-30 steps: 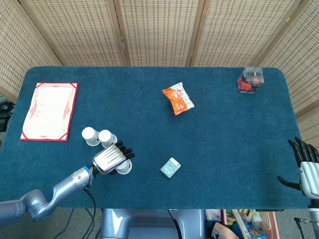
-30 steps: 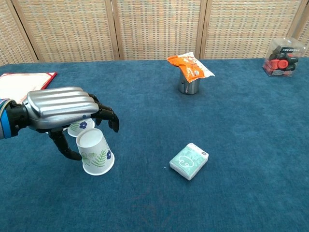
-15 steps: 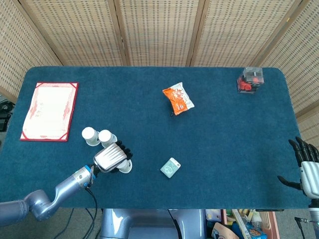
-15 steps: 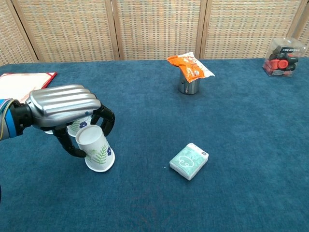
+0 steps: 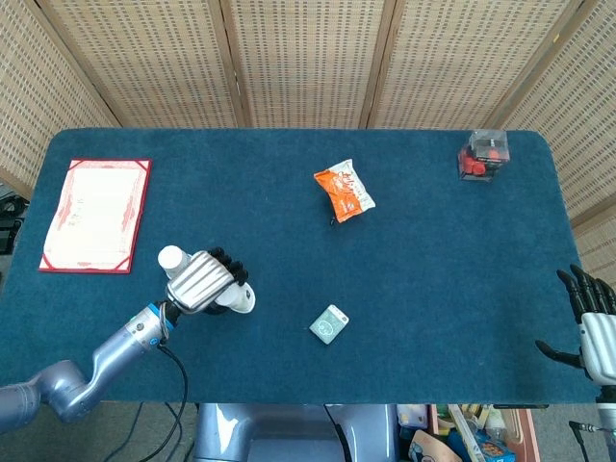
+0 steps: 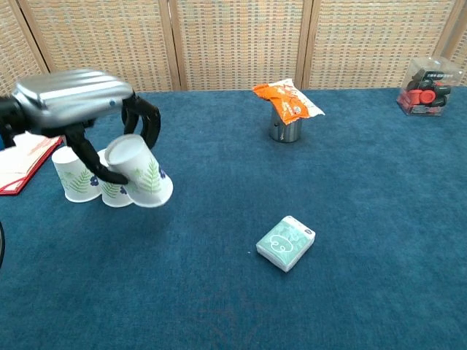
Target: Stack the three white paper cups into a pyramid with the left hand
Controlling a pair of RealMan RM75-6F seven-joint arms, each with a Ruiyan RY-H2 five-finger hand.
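My left hand [image 5: 200, 279] [image 6: 73, 102] grips one white paper cup [image 6: 148, 182] [image 5: 243, 299] with a green leaf print, holding it tilted and lifted off the blue cloth. Two more white cups stand upside down side by side just below and left of it: one [image 6: 73, 176] [image 5: 172, 258] at the left, the other [image 6: 113, 192] partly behind the held cup and hidden under the hand in the head view. My right hand [image 5: 592, 325] hovers above the table's near right edge, fingers spread, holding nothing.
A red-bordered folder [image 5: 96, 214] [image 6: 22, 166] lies at the left. An orange snack bag [image 5: 344, 191] [image 6: 287, 100] sits on a metal can [image 6: 284, 130] mid-table. A mint box [image 5: 329, 323] [image 6: 286, 243] lies near the front. A clear box [image 5: 483, 154] [image 6: 427, 86] stands far right.
The left hand closed on the leaf-print cup, lifted it off the cloth and carried it up and toward the two standing cups. The right hand has not moved.
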